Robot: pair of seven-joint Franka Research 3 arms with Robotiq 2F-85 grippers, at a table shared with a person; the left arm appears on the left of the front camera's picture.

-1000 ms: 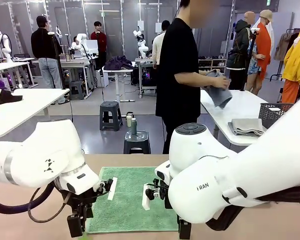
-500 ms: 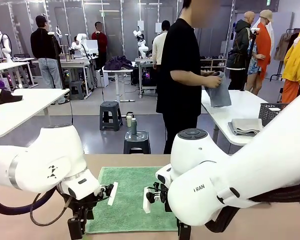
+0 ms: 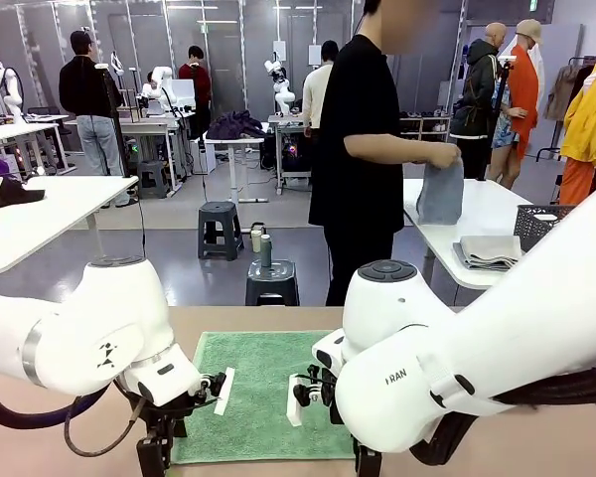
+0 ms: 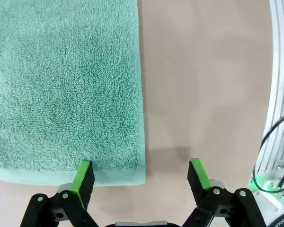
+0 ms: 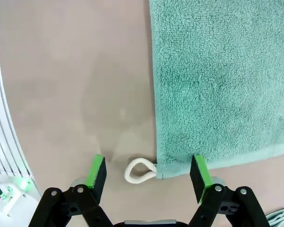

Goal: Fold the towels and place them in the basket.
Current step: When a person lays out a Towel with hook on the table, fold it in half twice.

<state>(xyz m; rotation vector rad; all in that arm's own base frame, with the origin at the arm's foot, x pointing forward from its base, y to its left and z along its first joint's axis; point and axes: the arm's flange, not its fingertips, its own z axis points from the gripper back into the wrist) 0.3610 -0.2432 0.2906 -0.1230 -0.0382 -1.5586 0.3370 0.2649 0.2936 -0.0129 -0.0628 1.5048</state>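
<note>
**Both claws spread over the towel's near corners**

In the left wrist view, the left gripper (image 4: 141,165) is spread wide across a hemmed corner of the mint towel (image 4: 61,85). One pad is over terry, the other over bare table (image 4: 208,71). The right wrist view adds a white cord loop (image 5: 139,171) at the corner, between the wide-apart fingers of the right gripper (image 5: 149,161). From the front, the towel lies flat with bare tabletop to its left. Far right, the basket (image 3: 548,225) sits on another table.

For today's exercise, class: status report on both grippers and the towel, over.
Left gripper open over a towel corner. Right gripper open over the corner with the white loop. Towel flat, unfolded; nothing blocking.
</note>
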